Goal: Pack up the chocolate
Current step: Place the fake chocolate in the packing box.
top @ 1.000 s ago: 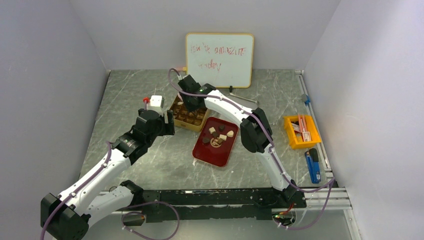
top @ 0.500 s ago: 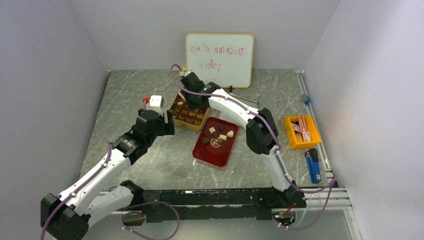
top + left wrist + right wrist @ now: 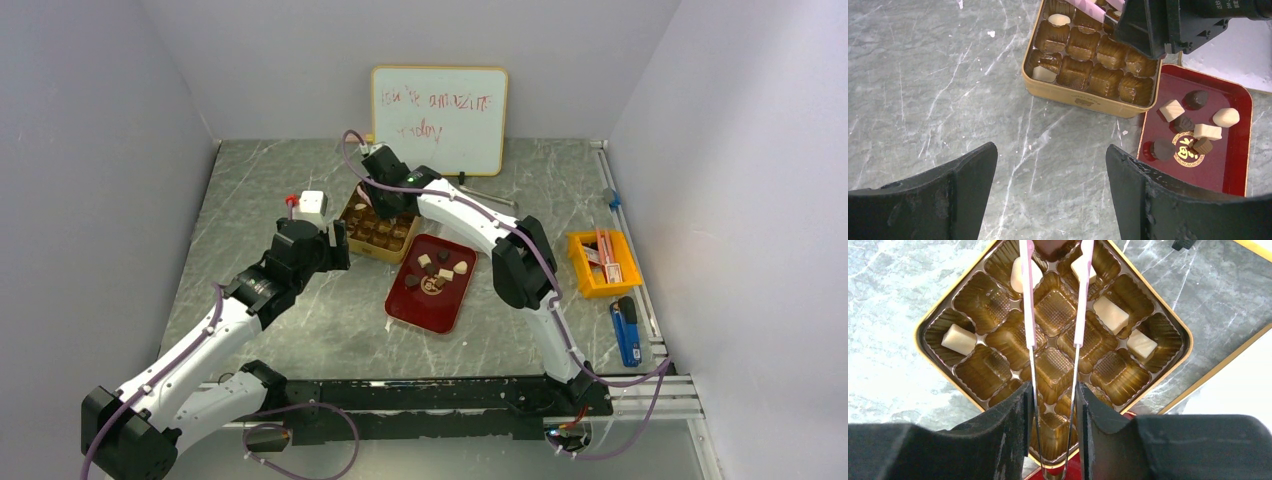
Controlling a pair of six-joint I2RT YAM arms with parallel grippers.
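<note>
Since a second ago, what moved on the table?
The right gripper, shut on the pink tweezers, rose a little over the gold tin. The left gripper stayed open beside the tin, and the chocolates on the red tray did not move.

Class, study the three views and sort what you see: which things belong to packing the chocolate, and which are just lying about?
Belonging to the job:
chocolate pieces on the red tray
gold tin
pink tweezers, gripped by the right gripper

Lying about:
whiteboard
orange bin
blue tool
</note>
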